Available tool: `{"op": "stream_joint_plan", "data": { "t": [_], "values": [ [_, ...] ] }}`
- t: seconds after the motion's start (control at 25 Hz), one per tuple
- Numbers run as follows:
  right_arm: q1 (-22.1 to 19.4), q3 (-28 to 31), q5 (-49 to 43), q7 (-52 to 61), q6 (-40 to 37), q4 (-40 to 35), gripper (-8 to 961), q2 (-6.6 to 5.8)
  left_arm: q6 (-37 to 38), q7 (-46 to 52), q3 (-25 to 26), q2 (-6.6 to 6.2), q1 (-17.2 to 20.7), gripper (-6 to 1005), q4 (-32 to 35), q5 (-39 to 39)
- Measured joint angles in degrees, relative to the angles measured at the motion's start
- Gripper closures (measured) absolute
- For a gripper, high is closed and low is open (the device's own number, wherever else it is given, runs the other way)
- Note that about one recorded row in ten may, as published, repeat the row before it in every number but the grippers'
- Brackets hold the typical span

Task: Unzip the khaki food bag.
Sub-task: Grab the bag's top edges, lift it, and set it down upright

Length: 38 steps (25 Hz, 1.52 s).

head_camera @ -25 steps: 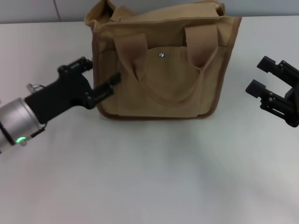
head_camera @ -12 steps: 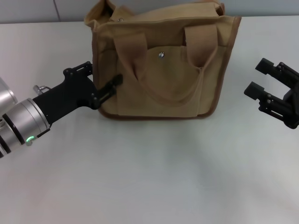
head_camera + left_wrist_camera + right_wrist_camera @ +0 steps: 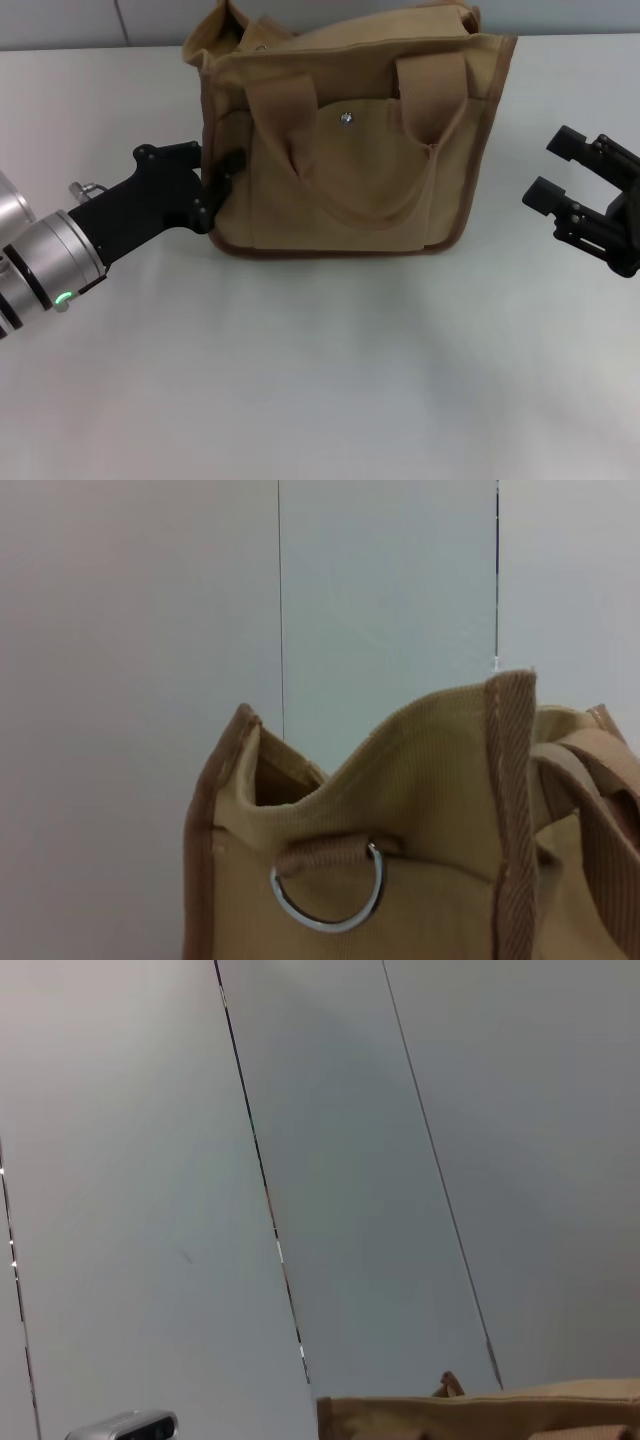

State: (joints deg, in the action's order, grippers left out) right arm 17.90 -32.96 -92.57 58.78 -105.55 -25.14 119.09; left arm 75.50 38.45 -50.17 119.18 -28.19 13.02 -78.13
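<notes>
The khaki food bag [image 3: 350, 150] stands upright at the back middle of the table, front pocket and snap facing me, one handle drooping over the front. My left gripper [image 3: 214, 157] is closing at the bag's left front corner, one finger along the side panel and the other finger [image 3: 230, 165] on the front face. The left wrist view shows the bag's side panel [image 3: 420, 800] close up, with its metal D-ring [image 3: 326, 900]. Off to the right of the bag, not touching it, my right gripper [image 3: 557, 168] is open and holds nothing. The zip is hidden.
The white table [image 3: 330, 380] stretches bare in front of the bag. A grey panelled wall [image 3: 350, 1160] rises behind it. The bag's top edge [image 3: 480, 1415] shows low in the right wrist view.
My left gripper has moved in against the bag's left front corner and its fingers stand closer together than before. The bag has shifted slightly. The right gripper has barely moved.
</notes>
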Motion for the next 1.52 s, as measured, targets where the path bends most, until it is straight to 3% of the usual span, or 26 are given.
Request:
{"op": "stream_joint_plan", "data": {
  "t": [0.08, 0.28, 0.76, 0.92, 0.96, 1.08, 1.2, 1.32, 1.52],
  "values": [
    [0.0, 0.0, 0.0, 0.0, 0.0, 0.0, 186, 0.01, 0.3, -0.1, 0.0, 0.00, 0.1, 873, 0.0, 0.0],
    [-0.2, 0.2, 0.0, -0.1, -0.4, 0.0, 187, 0.09, 3.9, -2.6, 0.6, 0.01, 0.8, 915, -0.2, 1.3],
    [-0.6, 1.1, 0.4, -0.2, -2.3, 0.0, 187, 0.09, 9.8, -2.4, 0.3, -0.09, 0.6, 949, 0.3, 3.4],
    [-0.7, 6.2, 1.1, -0.5, -4.1, 0.4, 188, 0.32, 16.2, 2.2, 0.1, -0.51, 1.5, 949, 6.4, 3.4],
    [-0.8, 10.8, 3.7, -1.9, -5.1, 2.8, 188, 0.37, 18.6, 3.8, 0.0, -0.61, 1.8, 949, 8.6, 3.2],
    [-1.0, 17.0, 10.9, -3.9, -5.7, 7.9, 189, 0.24, 21.8, 5.9, -0.2, -0.90, 1.9, 948, 11.4, 2.4],
    [-0.7, 18.9, 14.5, -3.9, -5.4, 9.5, 189, 0.20, 22.9, 6.8, -0.4, -0.93, 1.9, 948, 13.2, 1.6],
    [1.2, 18.1, 14.9, -3.6, -5.0, 9.6, 190, 0.16, 23.7, 7.0, -1.1, -0.88, 1.9, 948, 14.4, 0.8],
    [6.4, 11.2, 13.2, -3.6, -4.3, 9.2, 191, 0.23, 25.6, 6.9, -3.1, -0.88, 1.4, 948, 15.4, -0.2]
  ]
}}
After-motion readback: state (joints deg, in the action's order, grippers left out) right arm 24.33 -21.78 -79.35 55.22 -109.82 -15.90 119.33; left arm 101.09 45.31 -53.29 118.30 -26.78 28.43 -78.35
